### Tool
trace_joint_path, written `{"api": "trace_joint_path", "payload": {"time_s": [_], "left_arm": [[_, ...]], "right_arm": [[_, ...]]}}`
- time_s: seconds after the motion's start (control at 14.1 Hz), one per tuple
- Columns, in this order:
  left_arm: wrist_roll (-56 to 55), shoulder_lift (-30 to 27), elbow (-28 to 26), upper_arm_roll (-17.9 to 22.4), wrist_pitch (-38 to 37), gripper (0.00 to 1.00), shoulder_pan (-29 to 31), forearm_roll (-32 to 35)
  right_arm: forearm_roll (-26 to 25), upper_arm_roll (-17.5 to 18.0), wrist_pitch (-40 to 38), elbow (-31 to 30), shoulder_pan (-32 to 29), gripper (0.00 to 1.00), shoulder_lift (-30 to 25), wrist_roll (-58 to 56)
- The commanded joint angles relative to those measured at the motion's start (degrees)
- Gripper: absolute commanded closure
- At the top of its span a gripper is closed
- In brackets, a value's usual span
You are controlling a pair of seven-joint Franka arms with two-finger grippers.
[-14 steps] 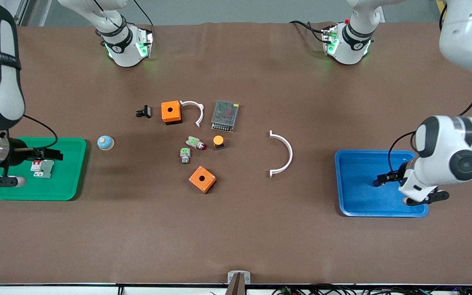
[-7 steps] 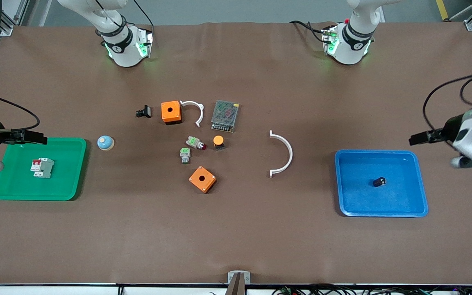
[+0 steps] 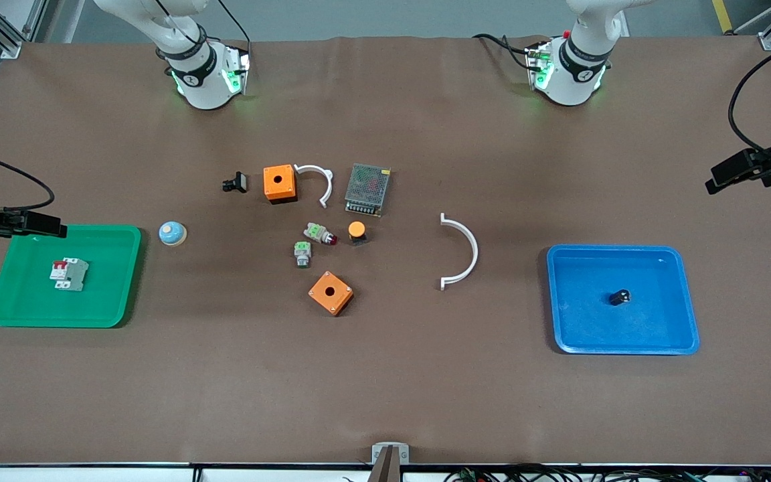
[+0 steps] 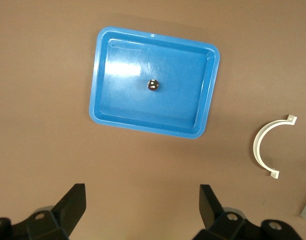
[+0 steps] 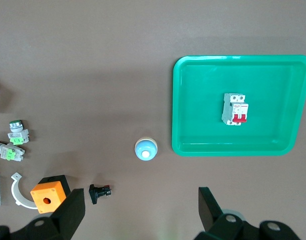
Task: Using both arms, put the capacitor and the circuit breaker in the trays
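The capacitor (image 3: 620,296), a tiny black cylinder, lies alone in the blue tray (image 3: 666,338). It also shows in the left wrist view (image 4: 153,85). The circuit breaker (image 3: 69,274), pale grey with a red lever, lies in the green tray (image 3: 118,294). It also shows in the right wrist view (image 5: 235,109). My left gripper (image 3: 717,184) is raised high at the left arm's end of the table, open and empty (image 4: 143,210). My right gripper (image 3: 51,229) is raised high by the green tray's rim, open and empty (image 5: 143,212).
Mid-table lie two orange boxes (image 3: 279,183) (image 3: 330,292), two white half-rings (image 3: 462,250) (image 3: 318,181), a mesh-topped module (image 3: 367,189), a black clip part (image 3: 235,182), two grey-and-green push-buttons (image 3: 302,254), an orange-capped button (image 3: 357,231) and a blue-white knob (image 3: 173,233).
Both grippers were over their trays, at the breaker and the capacitor. They have risen and drawn outward, empty. The breaker and capacitor stay in the trays.
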Motion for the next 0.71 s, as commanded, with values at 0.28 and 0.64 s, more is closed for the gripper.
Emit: {"api": "trace_joint_path", "payload": {"time_s": [0.28, 0.64], "left_arm": [[0.20, 0.82, 4.99, -0.23, -3.14, 0.00, 0.32, -0.97], [0.02, 0.82, 5.08, -0.23, -3.14, 0.00, 0.23, -0.45]], "right_arm": [[-0.23, -0.10, -3.98, -4.11, 1.32, 0.00, -8.56, 1.23], [-0.23, -0.09, -3.89, -8.25, 1.50, 0.00, -13.40, 0.79]]}}
